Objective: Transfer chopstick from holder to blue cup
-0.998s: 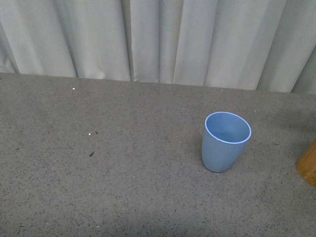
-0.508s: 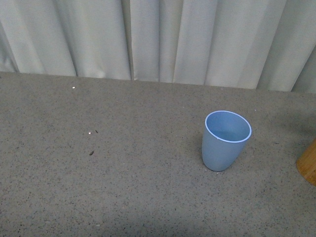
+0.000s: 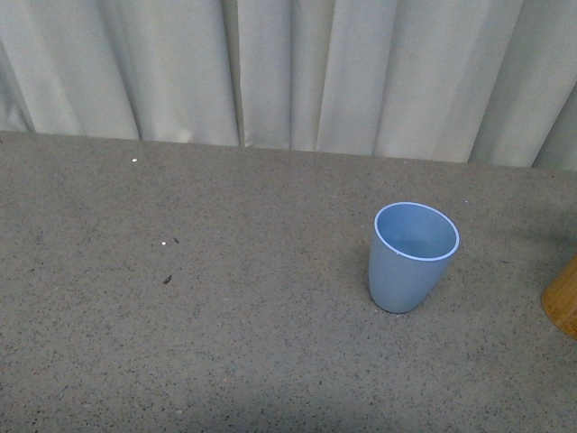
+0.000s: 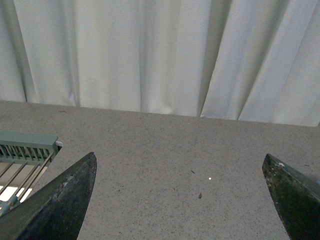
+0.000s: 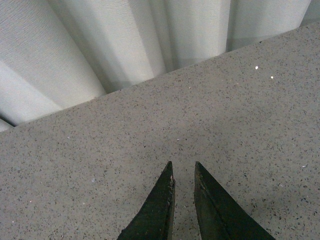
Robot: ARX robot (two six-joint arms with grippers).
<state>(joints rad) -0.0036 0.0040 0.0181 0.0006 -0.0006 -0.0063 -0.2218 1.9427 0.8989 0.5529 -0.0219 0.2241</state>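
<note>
The light blue cup (image 3: 412,257) stands upright and empty on the grey speckled table, right of centre in the front view. At the right edge of that view a sliver of the tan-orange holder (image 3: 563,300) shows. The chopstick is out of view. Neither arm appears in the front view. My left gripper (image 4: 180,159) is open, its dark fingers spread wide above bare table with nothing between them. My right gripper (image 5: 182,164) is shut, its fingers (image 5: 162,200) nearly together and holding nothing, over bare table near the curtain.
A white pleated curtain (image 3: 288,72) hangs along the far edge of the table. A pale green rack (image 4: 25,150) with thin bars sits close beside my left gripper in the left wrist view. Small specks (image 3: 168,280) lie on the table to the left.
</note>
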